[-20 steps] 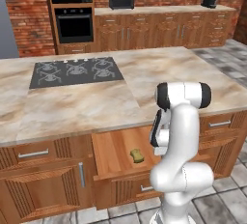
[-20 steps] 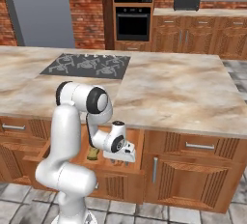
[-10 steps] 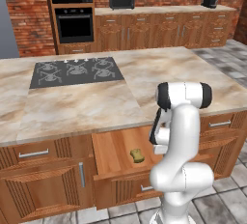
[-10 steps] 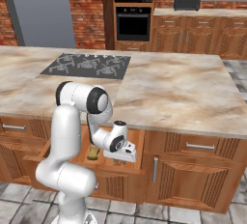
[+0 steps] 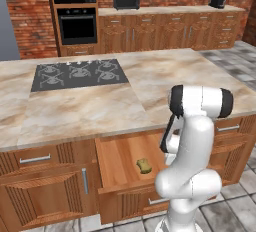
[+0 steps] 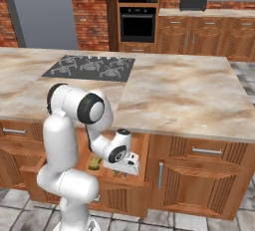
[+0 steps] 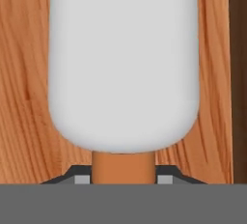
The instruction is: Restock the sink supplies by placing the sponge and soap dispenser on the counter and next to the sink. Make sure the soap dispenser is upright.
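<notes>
My gripper [image 6: 121, 172] is down inside the open drawer [image 5: 120, 156] of the island, shut on the soap dispenser [image 7: 124, 63]. In the hand view the pale white-grey bottle lies on its side very close, its orange neck between the finger tips, with the wooden drawer floor around it. The yellow-olive sponge [image 5: 144, 165] lies on the drawer floor just left of the hand, and it also peeks out beside the wrist [image 6: 94, 163]. The sink and the counter beside it are out of view.
The island's marbled top with a black hob [image 5: 79, 74] overhangs the drawer above the hand. Closed cabinet fronts [image 6: 199, 180] flank the drawer. A back counter [image 5: 165, 11] with an oven column stands far behind, across tiled floor.
The jaws have closed around the soap dispenser in the drawer. The arm has shifted back towards its base, and the sponge has come slightly forward with the drawer.
</notes>
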You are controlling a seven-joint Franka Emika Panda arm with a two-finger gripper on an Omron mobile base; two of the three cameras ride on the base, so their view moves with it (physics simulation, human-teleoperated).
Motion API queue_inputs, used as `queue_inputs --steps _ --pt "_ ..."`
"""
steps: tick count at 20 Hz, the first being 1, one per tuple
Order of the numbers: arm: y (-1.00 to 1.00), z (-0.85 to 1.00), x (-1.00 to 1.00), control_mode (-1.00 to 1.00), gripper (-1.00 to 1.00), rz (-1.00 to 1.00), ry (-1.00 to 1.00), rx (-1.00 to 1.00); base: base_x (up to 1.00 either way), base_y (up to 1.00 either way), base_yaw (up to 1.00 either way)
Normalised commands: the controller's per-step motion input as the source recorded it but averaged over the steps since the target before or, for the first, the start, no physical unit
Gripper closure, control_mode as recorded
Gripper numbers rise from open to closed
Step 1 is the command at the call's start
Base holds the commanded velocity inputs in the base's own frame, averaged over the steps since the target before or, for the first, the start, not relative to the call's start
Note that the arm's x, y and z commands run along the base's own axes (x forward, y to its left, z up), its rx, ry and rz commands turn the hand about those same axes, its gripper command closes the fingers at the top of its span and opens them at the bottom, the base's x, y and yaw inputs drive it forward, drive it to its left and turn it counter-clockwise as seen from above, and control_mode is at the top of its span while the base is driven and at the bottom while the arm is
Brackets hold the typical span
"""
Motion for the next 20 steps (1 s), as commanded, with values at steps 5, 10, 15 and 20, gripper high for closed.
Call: queue_inputs --steps 5,10,15,20 --pt "0.0 0.94 -0.19 -1.0 1.0 0.0 -0.04 0.0 0.0 0.0 0.0" --pt "0.0 1.0 -0.01 -1.0 1.0 0.0 -0.01 0.0 0.0 0.0 0.0" --pt "0.0 1.0 -0.23 -1.0 1.0 0.0 0.0 0.0 0.0 0.0 0.0" --pt "-0.06 1.0 -0.46 -1.0 1.0 0.0 0.0 0.0 0.0 0.0 0.0"
